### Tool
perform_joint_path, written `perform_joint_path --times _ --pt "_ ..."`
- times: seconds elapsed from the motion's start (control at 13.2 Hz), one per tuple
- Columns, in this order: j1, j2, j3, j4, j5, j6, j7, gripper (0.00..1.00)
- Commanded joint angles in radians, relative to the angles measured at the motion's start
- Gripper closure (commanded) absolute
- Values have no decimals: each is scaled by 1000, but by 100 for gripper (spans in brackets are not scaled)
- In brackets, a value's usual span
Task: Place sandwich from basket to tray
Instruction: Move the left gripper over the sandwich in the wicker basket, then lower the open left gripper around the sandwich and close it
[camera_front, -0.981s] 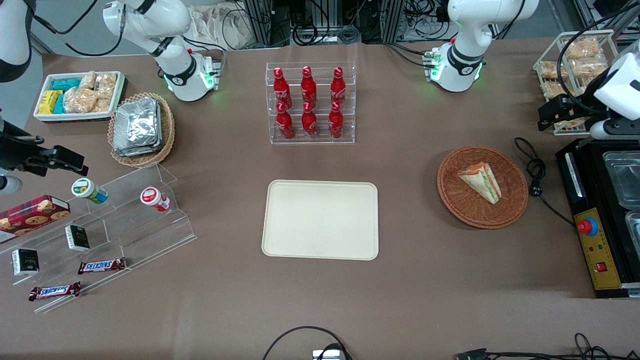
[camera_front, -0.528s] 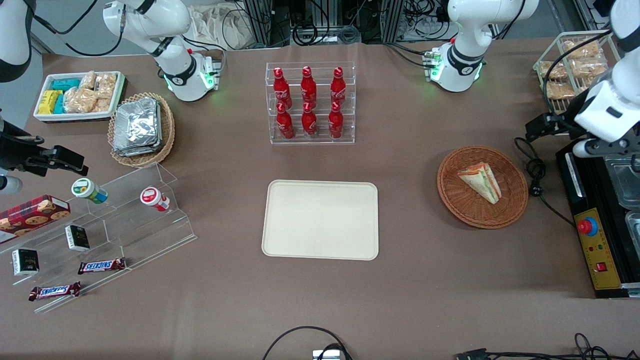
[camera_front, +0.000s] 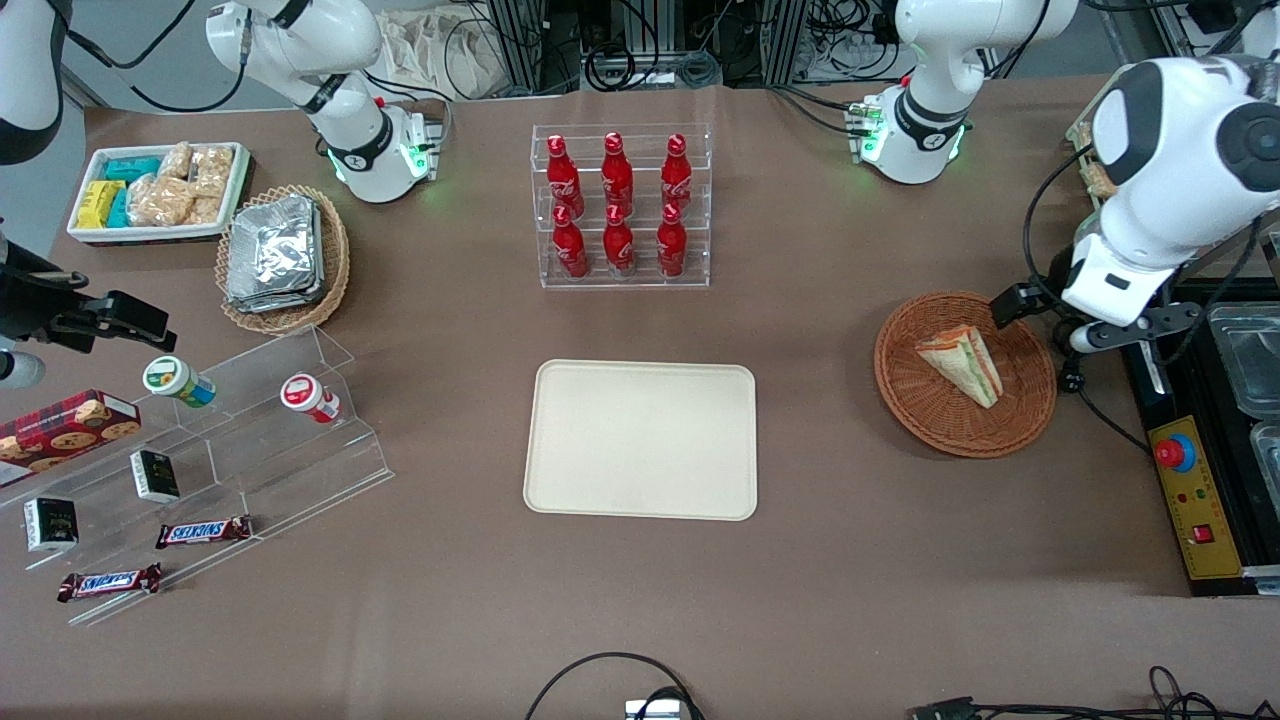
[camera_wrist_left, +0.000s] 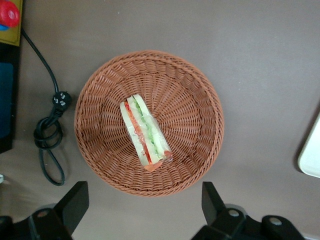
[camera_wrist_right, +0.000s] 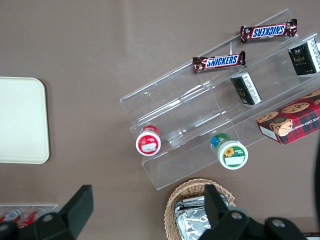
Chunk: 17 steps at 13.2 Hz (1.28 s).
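A brown table (camera_front: 820, 560) stretches under me, crowded with display stands and snacks. Toward the parked arm's end sit a tan basket of foil packs (camera_front: 283, 258) and a clear stepped rack (camera_front: 230, 450) with chocolate bars. In the middle stands a clear rack of red bottles (camera_front: 620, 205), and nearer the front camera than it lies the cream tray (camera_front: 641, 440), flat and bare. Toward my end of the table sits the reddish-brown basket (camera_front: 935, 420), with the sandwich (camera_front: 962, 364) lying in it, striped cut edge turned up.

My arm reaches in from the table's working end, its big white elbow high and the wrist bent down, so that my gripper (camera_front: 1040, 318) hangs above the basket's rim, clear of the wicker.

The wrist camera looks straight down: my two dark fingers (camera_wrist_left: 75, 202) stand wide apart, holding nothing, the basket (camera_wrist_left: 195, 100) between them. It shows the sandwich (camera_wrist_left: 145, 132) with its green and red layers, well inside the rim, and a coiled black cable (camera_wrist_left: 49, 137) just beside the basket. The front view alone shows the tray whole; at my wrist only a pale corner of it (camera_wrist_left: 312, 157) appears.
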Motion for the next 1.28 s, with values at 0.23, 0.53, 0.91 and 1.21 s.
perform_joint_path --times 0.23,0.53,0.91,1.21 --pt "-3 -25 2 -179 10 257 -130 0" --pt "-3 21 2 -219 10 364 -196 0" --pt "-6 86 2 -264 10 496 -262 0" --pt "-6 141 2 -318 10 630 -296 0"
